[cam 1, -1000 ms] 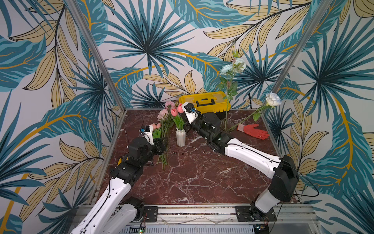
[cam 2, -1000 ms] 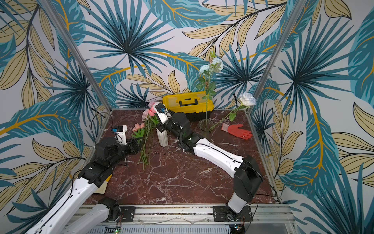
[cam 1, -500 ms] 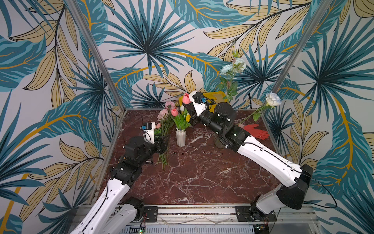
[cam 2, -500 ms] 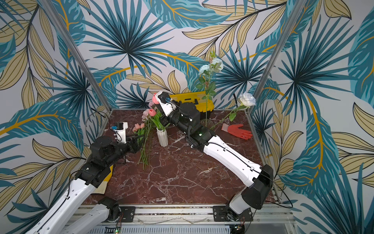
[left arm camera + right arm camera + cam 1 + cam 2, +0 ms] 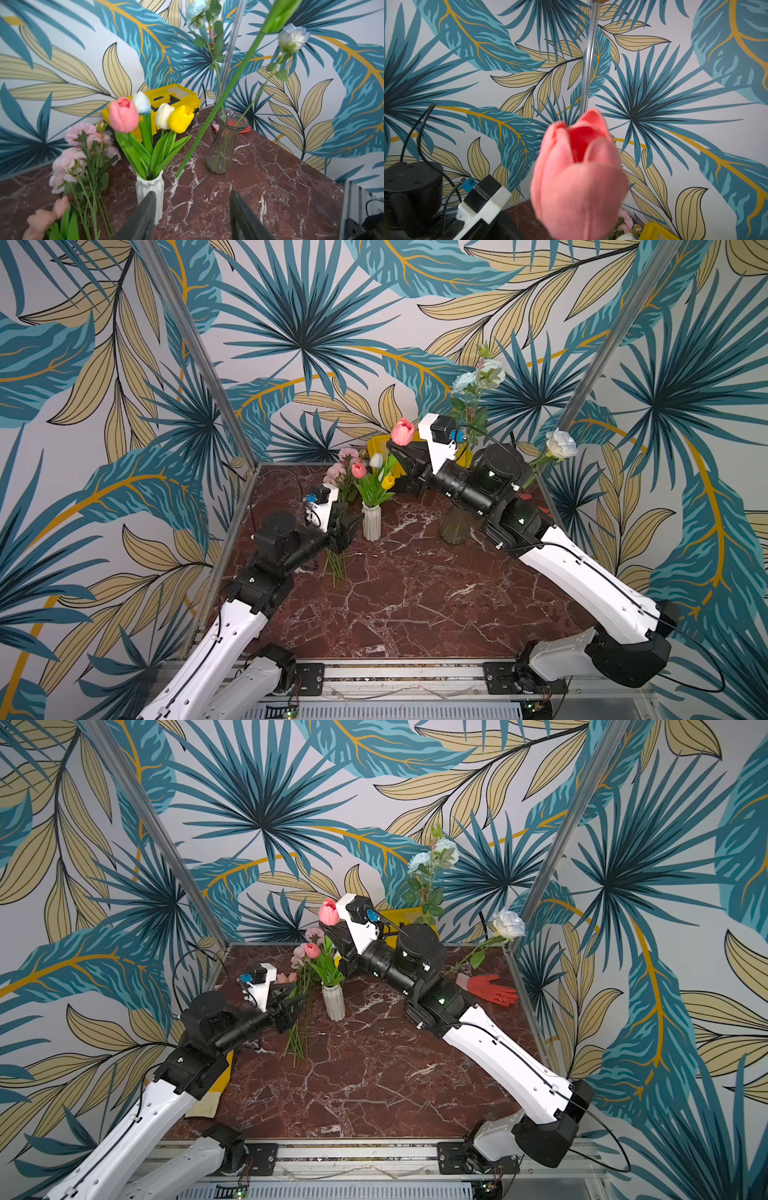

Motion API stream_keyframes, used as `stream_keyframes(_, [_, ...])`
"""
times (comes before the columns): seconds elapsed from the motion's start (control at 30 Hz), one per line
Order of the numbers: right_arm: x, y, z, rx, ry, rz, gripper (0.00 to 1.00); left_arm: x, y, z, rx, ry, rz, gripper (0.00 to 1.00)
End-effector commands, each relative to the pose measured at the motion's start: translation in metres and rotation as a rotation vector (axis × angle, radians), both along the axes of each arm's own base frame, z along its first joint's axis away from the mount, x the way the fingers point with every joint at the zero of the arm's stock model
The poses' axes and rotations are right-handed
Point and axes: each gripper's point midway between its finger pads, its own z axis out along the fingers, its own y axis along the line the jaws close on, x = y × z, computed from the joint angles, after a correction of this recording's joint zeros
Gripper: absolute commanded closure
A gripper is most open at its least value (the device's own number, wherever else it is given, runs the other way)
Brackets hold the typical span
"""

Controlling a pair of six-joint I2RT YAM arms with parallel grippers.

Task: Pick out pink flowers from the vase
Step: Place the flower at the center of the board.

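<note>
My right gripper (image 5: 395, 445) is shut on the stem of a pink tulip (image 5: 402, 432), held high above the white vase (image 5: 371, 522). The bloom (image 5: 579, 176) fills the right wrist view and hides the jaws. In the left wrist view its long green stem (image 5: 218, 104) slants down and ends free above the table. One pink tulip (image 5: 123, 117) stands in the white vase (image 5: 149, 187) with white and yellow tulips. More pink flowers (image 5: 68, 162) lie on the table left of the vase. My left gripper (image 5: 192, 207) is open and empty, well above the table near the vase and those flowers (image 5: 301, 952).
A glass vase (image 5: 455, 526) with a white rose (image 5: 561, 443) and pale blue flowers (image 5: 478, 375) stands right of the white vase. A yellow toolbox (image 5: 172, 95) sits at the back wall. A red glove (image 5: 490, 988) lies at the right edge. Metal frame posts flank the marble table (image 5: 415, 605).
My right gripper has lifted the pink tulip up out of the white vase and away from the wall. The left gripper has stayed open in nearly the same place.
</note>
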Motion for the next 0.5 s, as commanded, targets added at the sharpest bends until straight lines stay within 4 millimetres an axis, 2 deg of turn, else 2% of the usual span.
stream_keyframes(0.0, [-0.009,0.003,-0.017,0.036,0.062,0.057,1.00,-0.010,-0.019,0.021,0.079,-0.166,-0.110,0.43])
stream_keyframes(0.27, [-0.013,0.003,-0.045,0.080,0.114,0.090,1.00,0.001,-0.036,0.010,0.133,-0.181,-0.134,0.44])
stream_keyframes(0.47, [-0.014,0.005,-0.055,0.100,0.143,0.108,1.00,0.007,-0.042,0.009,0.122,-0.175,-0.142,0.55])
